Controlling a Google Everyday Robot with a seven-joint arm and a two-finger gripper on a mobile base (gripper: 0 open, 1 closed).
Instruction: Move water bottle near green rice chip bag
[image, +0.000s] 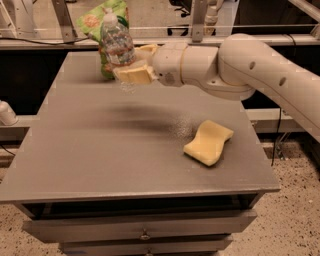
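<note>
The water bottle, clear with a white cap, is held tilted slightly above the grey table at the back left. My gripper is shut on the water bottle around its lower half, the arm reaching in from the right. The green rice chip bag stands just behind the bottle at the table's far edge, partly hidden by it.
A yellow wavy sponge lies on the table's right side. A metal rail and frame run behind the table. A drawer front sits below the table's front edge.
</note>
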